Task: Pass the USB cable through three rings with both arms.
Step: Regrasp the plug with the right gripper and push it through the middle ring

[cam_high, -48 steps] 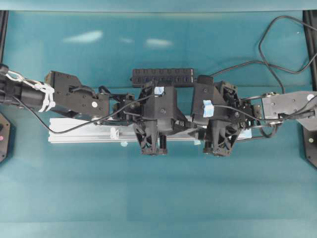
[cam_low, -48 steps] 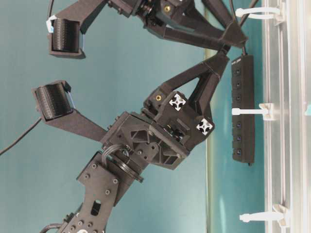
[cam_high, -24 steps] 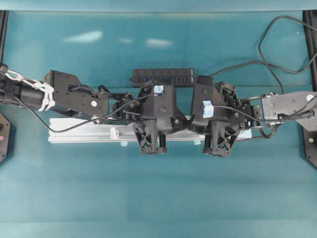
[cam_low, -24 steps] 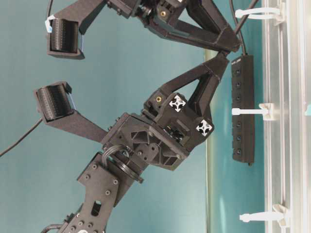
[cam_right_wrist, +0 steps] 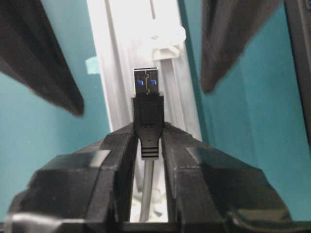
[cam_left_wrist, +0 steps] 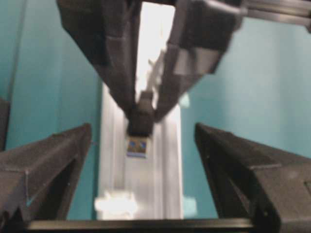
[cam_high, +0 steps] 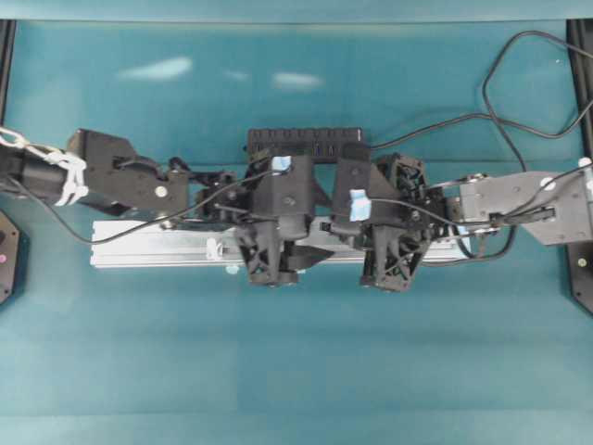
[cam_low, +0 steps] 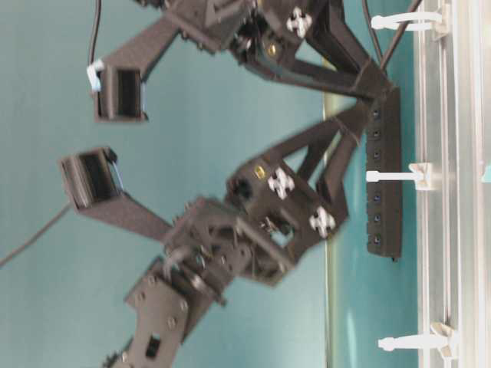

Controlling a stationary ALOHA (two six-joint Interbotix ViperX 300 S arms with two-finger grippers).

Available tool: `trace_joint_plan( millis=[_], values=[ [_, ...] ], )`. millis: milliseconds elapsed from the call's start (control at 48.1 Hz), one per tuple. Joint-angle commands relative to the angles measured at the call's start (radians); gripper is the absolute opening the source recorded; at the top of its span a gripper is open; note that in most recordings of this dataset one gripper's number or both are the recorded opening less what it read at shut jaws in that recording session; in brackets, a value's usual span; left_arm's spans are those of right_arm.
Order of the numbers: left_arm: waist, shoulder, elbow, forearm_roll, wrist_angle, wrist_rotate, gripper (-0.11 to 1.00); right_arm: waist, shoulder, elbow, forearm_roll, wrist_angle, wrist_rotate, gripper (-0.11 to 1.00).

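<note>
My right gripper (cam_right_wrist: pixel 147 131) is shut on the black plug (cam_right_wrist: pixel 147 114) of the USB cable, whose metal tip sticks out over the silver rail (cam_right_wrist: pixel 112 58). One whitish ring (cam_right_wrist: pixel 167 41) stands on the rail just beyond the tip. My left gripper (cam_left_wrist: pixel 142 127) faces it with its jaws wide open on either side of the rail (cam_left_wrist: pixel 160 179), holding nothing. The plug (cam_left_wrist: pixel 141 119) hangs pinched in the right fingers just ahead. Three rings (cam_low: pixel 399 175) (cam_low: pixel 406 21) (cam_low: pixel 414 341) stand along the rail. The cable (cam_low: pixel 391 42) runs past the top ring.
A black multi-port hub (cam_high: pixel 306 141) lies just behind the rail (cam_high: pixel 157 246) and both wrists. A black cable (cam_high: pixel 500 65) loops over the table at the back right. Both arms crowd the rail's middle, and one ring (cam_high: pixel 213 248) shows left of them.
The left gripper's jaws have sprung wide open, letting go of the plug. The right gripper has closed on it. Both arms have shifted a little to the left along the rail.
</note>
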Motion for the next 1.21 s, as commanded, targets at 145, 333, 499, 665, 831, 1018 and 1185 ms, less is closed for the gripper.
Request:
trace_joint_plan(
  millis=[145, 333, 499, 665, 831, 1018, 1185],
  values=[
    [0.002, -0.179, 0.127, 0.002, -0.006, -0.015, 0.89, -0.003, 0.017, -0.049, -0.003, 0.049, -0.008, -0.05],
    [0.005, -0.348, 0.242, 0.002, -0.006, -0.020, 0.89, -0.009, 0.046, -0.083, -0.014, 0.120, -0.008, -0.05],
    [0.006, -0.460, 0.308, 0.002, -0.006, -0.021, 0.89, -0.009, 0.081, -0.129, -0.049, 0.181, -0.009, -0.05],
    [0.006, -0.508, 0.345, 0.003, -0.005, -0.023, 0.88, -0.012, 0.124, -0.169, -0.064, 0.216, -0.025, -0.05],
    [0.006, -0.509, 0.347, 0.002, 0.012, -0.023, 0.88, -0.009, 0.156, -0.189, -0.061, 0.216, -0.100, -0.05],
    [0.006, -0.514, 0.348, 0.002, 0.014, -0.023, 0.88, -0.009, 0.166, -0.193, -0.061, 0.215, -0.126, -0.05],
    [0.012, -0.514, 0.350, 0.002, 0.014, -0.023, 0.88, -0.009, 0.169, -0.193, -0.061, 0.195, -0.129, -0.05]
  ],
)
